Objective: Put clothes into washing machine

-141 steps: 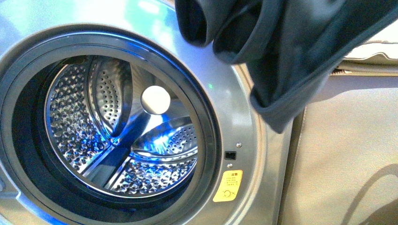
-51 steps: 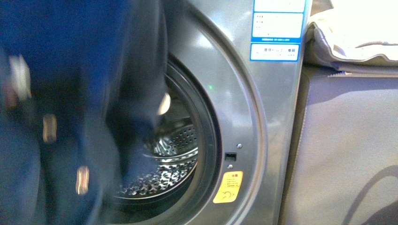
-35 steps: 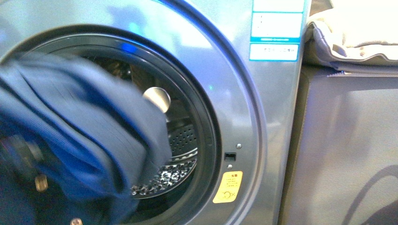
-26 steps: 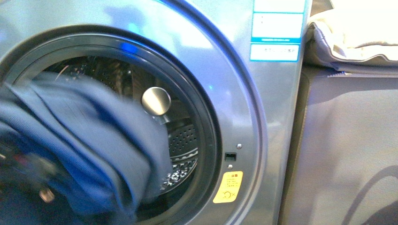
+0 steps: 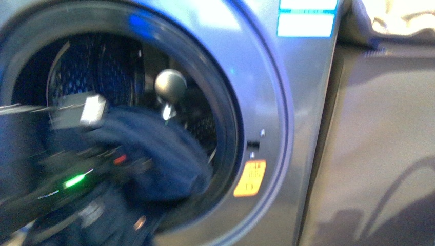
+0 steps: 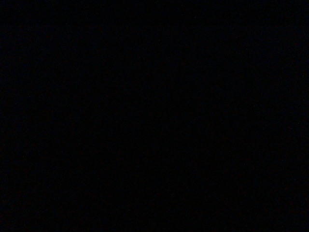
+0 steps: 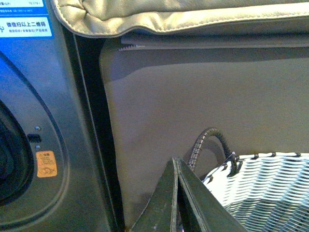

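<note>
Black left arm (image 5: 72,182) with a green light reaches, blurred, into the silver-grey front-loading washing machine (image 5: 287,102) | its grip: cannot tell, left wrist view dark | dark navy knit garment (image 5: 159,159) in the porthole's lower half | right wrist view alone: right gripper (image 7: 176,163) pinched together, empty, near a white wicker basket (image 7: 270,188)

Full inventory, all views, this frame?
washing machine: 1, silver-grey, left of front view
clothes: 1, navy, blurred, in the porthole mouth
warning sticker: 1, orange, right of porthole
energy label: 1, blue-white, machine's upper right
panel: 1, grey-brown, right of machine
cushion: 1, beige, on top of panel
basket: 1, white wicker, by right gripper
left arm: 1, dark, blurred, at the clothes; gripper unreadable; wrist view dark
right gripper: 1, dark, shut, empty
</note>
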Controlling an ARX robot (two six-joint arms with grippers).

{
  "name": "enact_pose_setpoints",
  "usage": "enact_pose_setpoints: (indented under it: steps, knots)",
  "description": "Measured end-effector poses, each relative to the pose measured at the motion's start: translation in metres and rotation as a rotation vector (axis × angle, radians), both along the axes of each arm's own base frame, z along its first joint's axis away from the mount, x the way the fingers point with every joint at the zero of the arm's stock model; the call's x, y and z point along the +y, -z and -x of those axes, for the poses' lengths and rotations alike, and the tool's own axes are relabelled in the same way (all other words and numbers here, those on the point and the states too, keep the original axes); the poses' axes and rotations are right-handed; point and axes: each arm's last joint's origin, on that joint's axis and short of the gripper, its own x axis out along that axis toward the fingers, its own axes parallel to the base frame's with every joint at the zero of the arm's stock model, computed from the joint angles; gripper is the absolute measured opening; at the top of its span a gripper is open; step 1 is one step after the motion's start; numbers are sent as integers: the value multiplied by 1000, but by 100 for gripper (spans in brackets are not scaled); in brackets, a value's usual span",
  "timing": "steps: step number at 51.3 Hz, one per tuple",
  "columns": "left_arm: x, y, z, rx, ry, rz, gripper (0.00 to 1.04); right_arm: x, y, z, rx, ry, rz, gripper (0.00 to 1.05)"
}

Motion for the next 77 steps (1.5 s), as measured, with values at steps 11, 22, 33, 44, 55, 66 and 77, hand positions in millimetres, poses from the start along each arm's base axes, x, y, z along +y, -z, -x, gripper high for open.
enact_pose_setpoints:
  steps: [11, 22, 33, 44, 55, 66, 77]
  knots:
    - [-1, 7, -36, 19, -71, -11, 16, -11, 17, 7, 0, 3, -1, 2]
    - [3, 12, -72, 48, -147, 2, 16, -12, 29, 12, -3, 6, -1, 2]
    - [4, 15, -105, 64, -185, 9, 16, -12, 37, 17, -4, 6, -1, 2]
    - [-1, 15, -138, 61, -198, 7, 16, -12, 43, 21, -7, 6, -1, 2]
    - [-11, 13, -172, 33, -203, -3, 16, -12, 49, 25, -5, 6, -1, 2]
    - [-19, 8, -186, -37, -235, -13, 16, -12, 63, 33, 23, 6, 0, 2]
    - [-22, -5, -190, -103, -241, -42, 16, -12, 61, 37, -7, 6, -1, 2]
